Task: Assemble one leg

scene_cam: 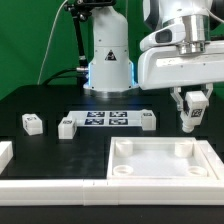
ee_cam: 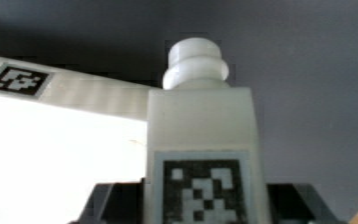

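**Fingers (ee_cam: 119, 205) clenched on one leg, held off the worktop**

Fingers grasp the leg (scene_cam: 192, 114) from both sides. In the wrist view they show as dark pieces to either side of its lower part. The leg (ee_cam: 202, 130) is a small white post, seen there standing straight up from the fingers. A black-and-white tag faces the camera and a rounded, stepped knob sits at the free end. Behind it lies a pale surface bearing another tag (ee_cam: 19, 80); whether that belongs to the panel or to the marker board cannot be told.

In the exterior view the leg hangs at that view's right, clear of the dark worktop (scene_cam: 40, 100). It is near the far right corner of the big white panel (scene_cam: 150, 180) and touches nothing else. Whether it hangs over the panel or just behind it cannot be told.

The panel lies flat, its recessed face up. The marker board (scene_cam: 108, 118) lies mid-worktop. Three more small white posts rest on the worktop: one (scene_cam: 148, 120) just beside the board's right end, one (scene_cam: 67, 127) at its left end, and one (scene_cam: 32, 123) farther left. A long white bar (scene_cam: 50, 186) lies along the near edge.
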`<state>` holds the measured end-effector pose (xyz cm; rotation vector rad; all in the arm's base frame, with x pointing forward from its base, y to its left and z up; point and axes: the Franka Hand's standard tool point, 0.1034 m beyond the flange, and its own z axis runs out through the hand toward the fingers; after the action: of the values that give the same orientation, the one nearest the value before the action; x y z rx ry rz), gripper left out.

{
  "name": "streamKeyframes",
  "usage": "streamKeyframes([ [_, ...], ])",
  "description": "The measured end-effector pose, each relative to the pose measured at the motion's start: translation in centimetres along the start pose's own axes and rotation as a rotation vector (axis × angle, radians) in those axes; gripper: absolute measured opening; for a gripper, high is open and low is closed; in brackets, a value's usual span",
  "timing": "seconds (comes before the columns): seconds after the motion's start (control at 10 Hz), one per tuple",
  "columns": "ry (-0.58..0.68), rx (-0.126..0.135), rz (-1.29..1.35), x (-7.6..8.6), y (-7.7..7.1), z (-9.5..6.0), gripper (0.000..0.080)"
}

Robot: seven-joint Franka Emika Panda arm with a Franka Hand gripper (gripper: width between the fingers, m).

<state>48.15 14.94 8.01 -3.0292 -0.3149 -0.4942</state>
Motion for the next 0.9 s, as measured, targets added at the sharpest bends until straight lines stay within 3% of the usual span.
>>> streamKeyframes([
  [0.2,0.001,-0.001,0.001,0.1,0.1,-0.1,0.0291],
  [0.4,0.029,-0.005,0.006,2.9,1.9,-1.4,0.0291],
  [0.6,0.042,-0.012,0.034,4.5,2.6,-0.2,0.0291],
  [0.9,0.048,-0.005,0.071,8.7,2.8,0.4,0.0291],
])
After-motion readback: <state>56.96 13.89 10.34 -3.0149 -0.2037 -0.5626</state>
